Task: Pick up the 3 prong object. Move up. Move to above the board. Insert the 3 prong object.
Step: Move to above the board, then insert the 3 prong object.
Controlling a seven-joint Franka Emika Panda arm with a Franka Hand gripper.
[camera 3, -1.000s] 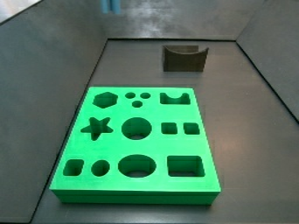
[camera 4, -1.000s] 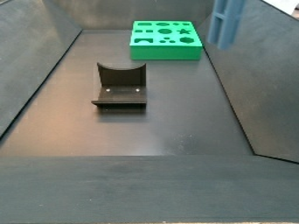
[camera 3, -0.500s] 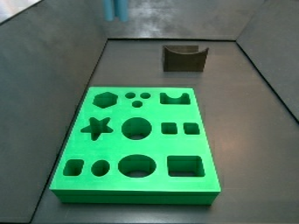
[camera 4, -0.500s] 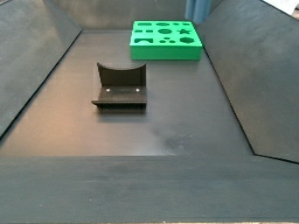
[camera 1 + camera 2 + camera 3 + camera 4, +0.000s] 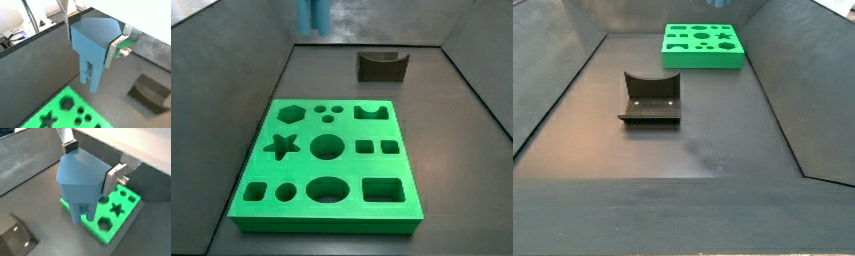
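Observation:
My gripper [image 5: 93,36] is shut on the wide top block of the light-blue 3 prong object [image 5: 90,55]. The prongs hang down, high above the floor. The same grip shows in the second wrist view, gripper [image 5: 91,164] on the object [image 5: 79,183]. The silver fingers [image 5: 117,47] press on both sides of the block. The bright-green board [image 5: 331,165] lies flat on the floor, with its cutouts facing up. In a side view only the prong ends [image 5: 311,12] show at the upper edge, beyond the board's far end. The board [image 5: 703,46] also shows in the other side view, where only a bit of the object is in view.
The dark fixture [image 5: 381,65] stands on the floor beyond the board; it also shows in the other side view [image 5: 649,98] and in both wrist views [image 5: 150,90] [image 5: 17,235]. Sloping grey walls [image 5: 225,60] enclose the floor.
The held 3 prong object has shifted sideways toward the board's line in one side view. It has almost left the upper edge of the other side view.

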